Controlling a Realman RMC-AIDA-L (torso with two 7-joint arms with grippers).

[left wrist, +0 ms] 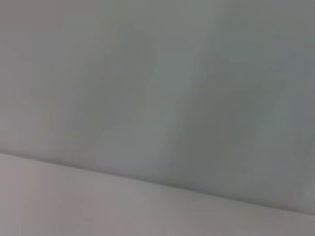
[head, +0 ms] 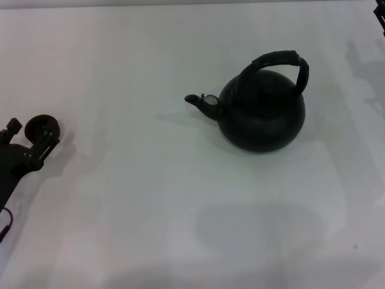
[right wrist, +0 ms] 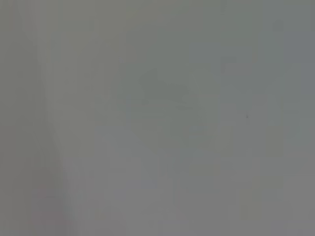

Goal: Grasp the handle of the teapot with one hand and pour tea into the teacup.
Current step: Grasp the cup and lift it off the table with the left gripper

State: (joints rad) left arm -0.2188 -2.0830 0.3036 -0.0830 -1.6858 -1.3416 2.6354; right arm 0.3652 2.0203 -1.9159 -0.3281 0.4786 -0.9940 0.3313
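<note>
At the near left edge of the white tabletop (head: 150, 198), the head view shows the robot's left gripper (head: 37, 143), a black mechanism reaching in from the side. Right at its tip sits the teacup (head: 42, 126), a tiny round dark brown-black cup, low and bowl-like. The fingers are open, but whether they touch the cup at all cannot be told (dark metal and dark cup merge there).

Farther back and well apart to the right stands the teapot (head: 261, 114), a large round black kettle-like pot, upright on the table. Its short spout (head: 201, 103), with a small silvery spot, points toward the left side. The handle (head: 283, 63), a thick black wrapped arch, rises over the top, free of any grip.

At the far right corner only a dark sliver of the right arm (head: 380, 18) shows. Both wrist views show only a plain pale surface.
</note>
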